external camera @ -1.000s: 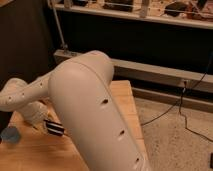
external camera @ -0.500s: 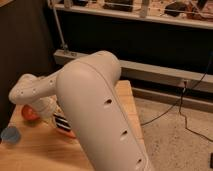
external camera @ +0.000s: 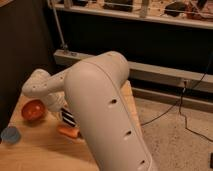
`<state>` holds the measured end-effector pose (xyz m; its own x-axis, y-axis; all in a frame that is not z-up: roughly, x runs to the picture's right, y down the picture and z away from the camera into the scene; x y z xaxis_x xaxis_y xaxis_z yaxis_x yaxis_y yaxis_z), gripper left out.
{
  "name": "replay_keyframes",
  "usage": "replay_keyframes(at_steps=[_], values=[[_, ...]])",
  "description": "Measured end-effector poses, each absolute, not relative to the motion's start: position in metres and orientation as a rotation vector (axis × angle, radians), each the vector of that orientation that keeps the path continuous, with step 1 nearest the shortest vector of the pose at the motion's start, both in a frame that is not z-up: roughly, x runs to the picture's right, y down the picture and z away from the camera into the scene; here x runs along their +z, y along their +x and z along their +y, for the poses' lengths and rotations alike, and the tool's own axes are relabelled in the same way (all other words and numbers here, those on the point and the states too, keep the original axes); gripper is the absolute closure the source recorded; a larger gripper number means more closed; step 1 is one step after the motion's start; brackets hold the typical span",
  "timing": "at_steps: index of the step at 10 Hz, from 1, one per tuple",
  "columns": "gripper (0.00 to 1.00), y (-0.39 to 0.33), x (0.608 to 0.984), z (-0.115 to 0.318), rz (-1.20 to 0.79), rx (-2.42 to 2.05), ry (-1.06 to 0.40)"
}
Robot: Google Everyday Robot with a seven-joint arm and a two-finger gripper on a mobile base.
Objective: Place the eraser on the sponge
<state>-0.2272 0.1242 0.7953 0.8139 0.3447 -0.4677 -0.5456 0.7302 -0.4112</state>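
Note the white arm [external camera: 107, 115] filling the centre of the view and reaching down-left over the wooden table [external camera: 35, 152]. Locate the orange bowl [external camera: 34, 109] at the table's left. Find the gripper [external camera: 60, 112] low over the table, just right of the bowl, at the eraser [external camera: 69, 118]; cannot tell whether clamped on it or not. See the eraser just beyond the carrot [external camera: 68, 132], its right end hidden by the arm, on nothing blue. Judge the step as taking or carrying the eraser. Next, hold the block level and bring it over the sponge. Cannot find the sponge, possibly hidden behind the arm. Do not mistake the light-blue cup [external camera: 10, 134] for it.
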Motion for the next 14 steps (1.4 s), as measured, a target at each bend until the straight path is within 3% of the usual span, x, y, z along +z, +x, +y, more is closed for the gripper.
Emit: replay_keyframes(at_steps=[7,14], values=[[1.00,-0.230,0.833,0.083,0.326,0.629,-0.515],[1.00,-0.233,0.848,0.065,0.318,0.680,-0.478]])
